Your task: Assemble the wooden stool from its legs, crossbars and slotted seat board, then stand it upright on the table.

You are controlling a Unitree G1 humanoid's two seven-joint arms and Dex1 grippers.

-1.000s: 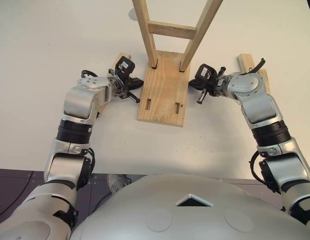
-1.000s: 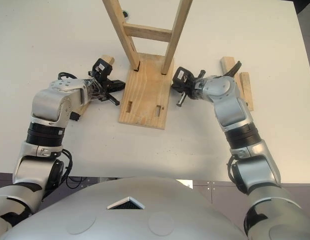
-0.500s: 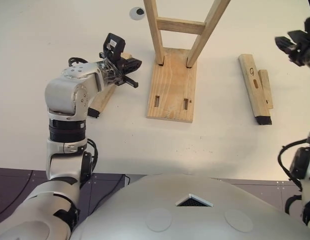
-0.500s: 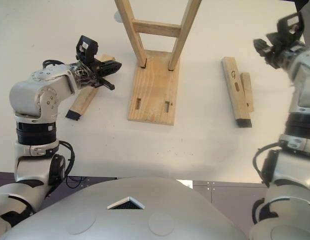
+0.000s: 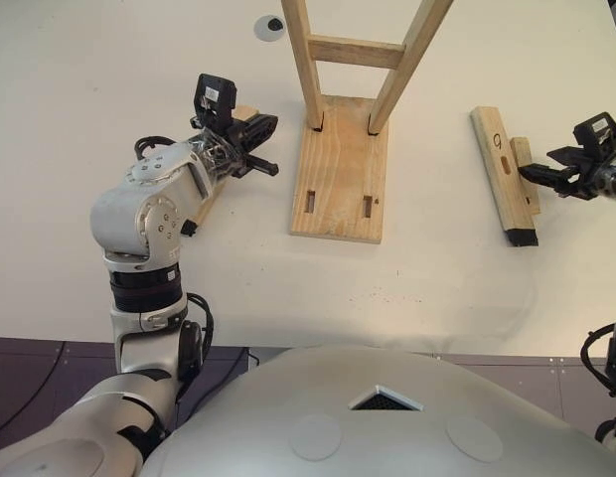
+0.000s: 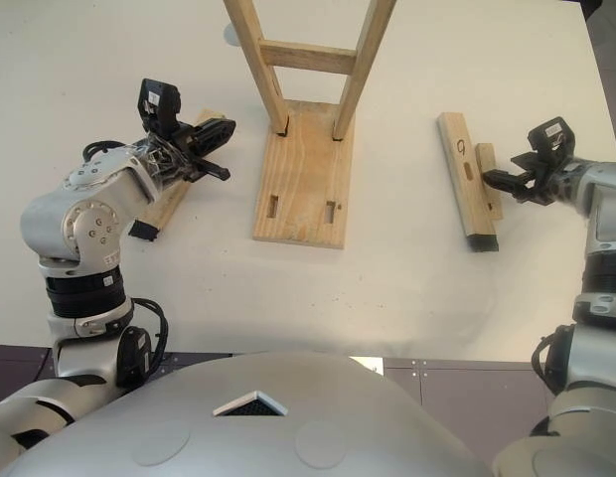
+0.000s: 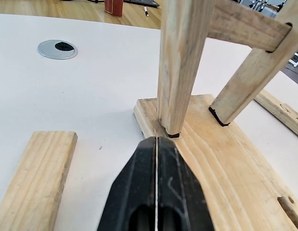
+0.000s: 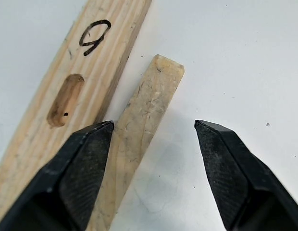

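Right pincer (image 8: pixel 154 127): it has come down from the upper right corner to the right edge of the head view. It is open, with its fingers (image 8: pixel 86 154) on both sides of the short bar (image 8: pixel 139 130), and it does not grip the bar yet.
Left pincer (image 7: pixel 156 144): it is almost where it was, at the upper left. It is closed on nothing, and its tip points at the foot of the nearer standing leg.
Seat board (image 5: pixel 338 169): it lies flat in the centre of the worktop (image 5: pixel 437 278), slots upward, so that legs can go in from above.
Leg frame (image 5: pixel 353 50): two legs joined by a crossbar stand in the two far slots, at the upper centre. The two near slots (image 5: pixel 309 202) are free.
Right leg (image 5: pixel 500 169): it lies loose at the right, just beside the short bar.
Left leg (image 7: pixel 36 178): it lies loose at the left, partly under the left arm.
Next step, as I judge: to take the short bar and join the two loose legs with it, for the free slots.
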